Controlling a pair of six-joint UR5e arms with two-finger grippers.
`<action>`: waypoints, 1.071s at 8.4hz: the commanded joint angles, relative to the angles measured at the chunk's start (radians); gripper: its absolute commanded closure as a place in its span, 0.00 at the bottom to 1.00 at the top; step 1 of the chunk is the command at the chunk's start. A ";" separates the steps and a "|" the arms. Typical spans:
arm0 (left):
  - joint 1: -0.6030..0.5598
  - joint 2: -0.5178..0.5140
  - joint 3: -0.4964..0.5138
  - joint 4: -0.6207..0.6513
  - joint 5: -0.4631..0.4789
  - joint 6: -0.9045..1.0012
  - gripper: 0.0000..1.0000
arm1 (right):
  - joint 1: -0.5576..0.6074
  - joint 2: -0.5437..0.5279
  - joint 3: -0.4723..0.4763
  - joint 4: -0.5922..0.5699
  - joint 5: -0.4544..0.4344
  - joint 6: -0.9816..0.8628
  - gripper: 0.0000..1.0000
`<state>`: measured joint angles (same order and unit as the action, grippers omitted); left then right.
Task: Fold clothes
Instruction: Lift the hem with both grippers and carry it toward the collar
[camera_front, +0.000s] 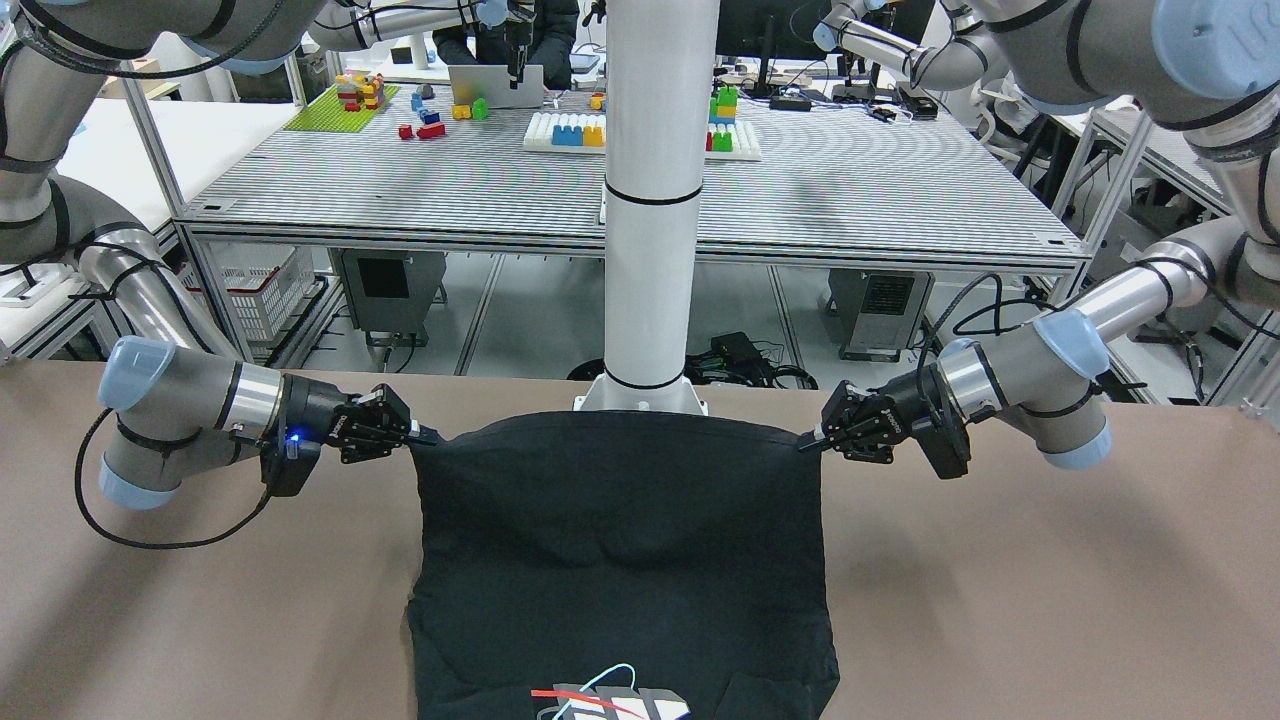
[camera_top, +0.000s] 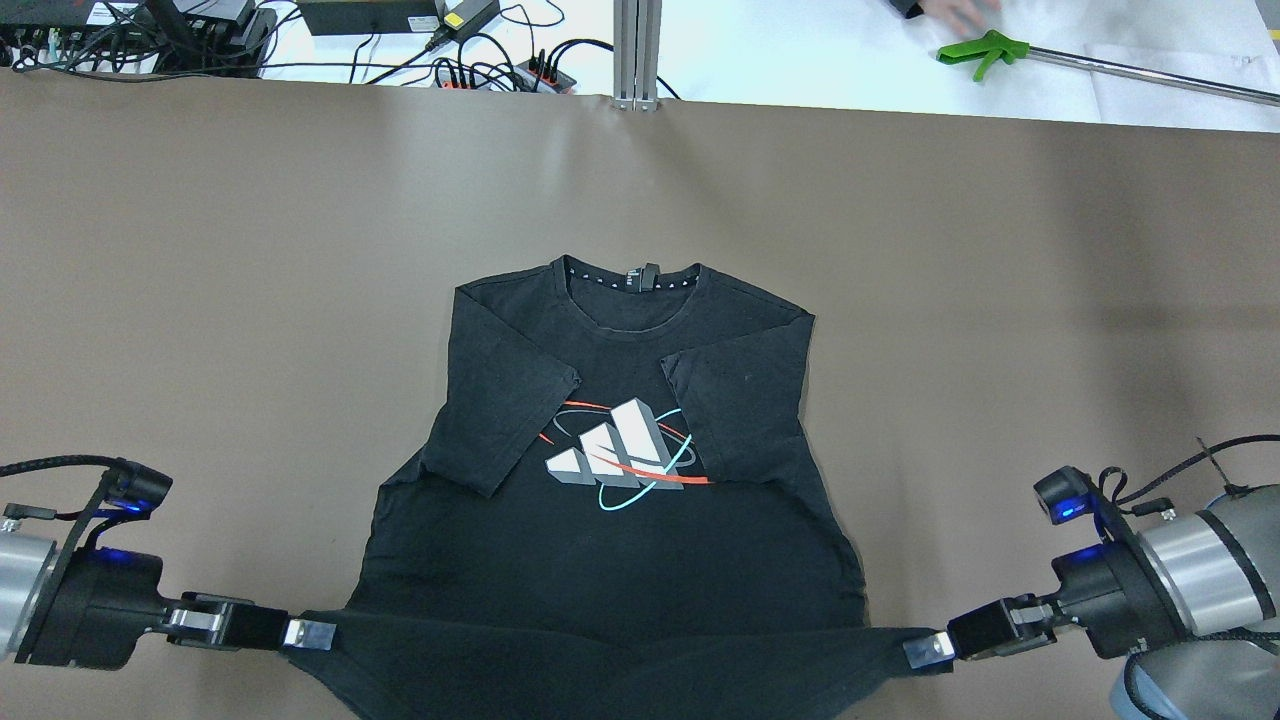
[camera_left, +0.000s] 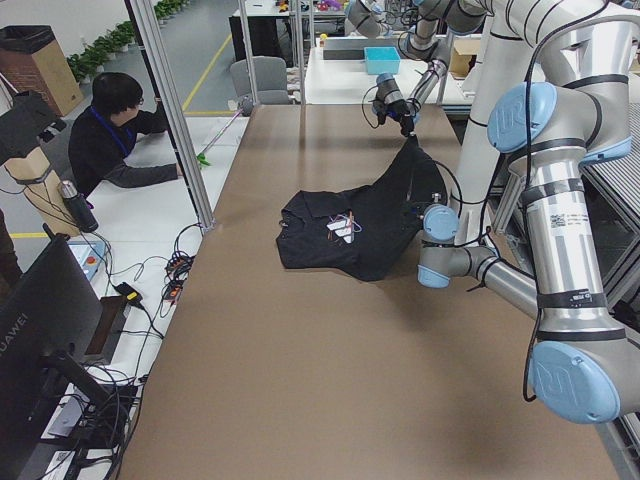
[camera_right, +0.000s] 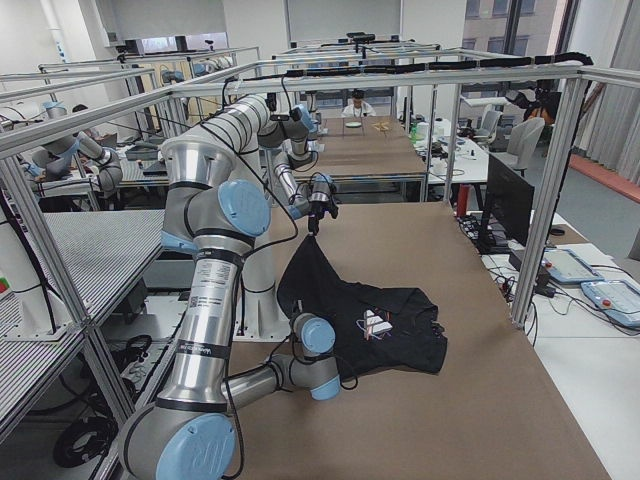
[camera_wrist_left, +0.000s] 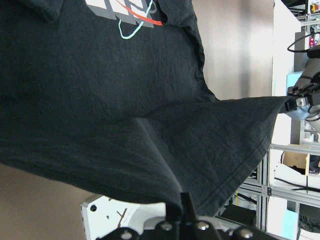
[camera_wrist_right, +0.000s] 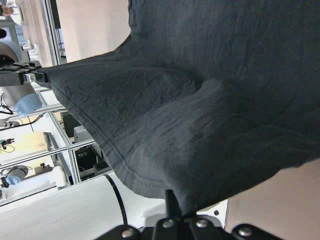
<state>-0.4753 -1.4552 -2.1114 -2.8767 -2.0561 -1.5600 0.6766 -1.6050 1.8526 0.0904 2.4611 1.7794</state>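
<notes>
Overhead exterior: the black T-shirt (camera_top: 600, 560) lay face up in the middle of the frame on the brown table (camera_top: 200, 300). Its collar (camera_top: 630, 300) pointed to the top and the hem sat way down at the bottom edge.
Sleeves: both were folded in over the chest, one on each side of the white, red and teal logo (camera_top: 622, 455).
Left side: the left gripper (camera_top: 308, 632) sat in the lower left of the overhead frame, fingers pinched narrow on that side's hem corner.
Right side: the right gripper (camera_top: 925, 648) sat in the lower right, same deal, clamped tight on the other hem corner.
Hem: it was stretched into a fairly straight band between the two grippers and lifted off the table. In the front-facing view it ran as a ridge across mid-frame, with the fabric sloping down toward the bottom edge.
Side views: the hem end was raised up by the robot, and the chest and collar end lay flat on the table.
Wrist cams: each looked along the upper side of the raised cloth. You could see the stitched hem line, and the other gripper looked tiny at the far corner.
Background: a green-handled tool (camera_top: 975, 50) lay on the white surface in the upper right of the overhead frame, well apart from the shirt. Cables (camera_top: 500, 65) ran along the top left.
</notes>
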 joint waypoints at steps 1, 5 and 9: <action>-0.092 -0.074 0.010 0.135 0.011 0.000 1.00 | 0.115 0.048 -0.064 -0.044 -0.005 -0.101 1.00; -0.293 -0.212 0.030 0.336 -0.059 0.000 1.00 | 0.224 0.161 -0.124 -0.274 -0.043 -0.233 1.00; -0.348 -0.388 0.271 0.349 -0.018 0.011 1.00 | 0.248 0.241 -0.137 -0.449 -0.200 -0.318 1.00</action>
<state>-0.7791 -1.7577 -1.9638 -2.5329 -2.0919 -1.5530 0.9195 -1.4109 1.7278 -0.2912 2.3449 1.4777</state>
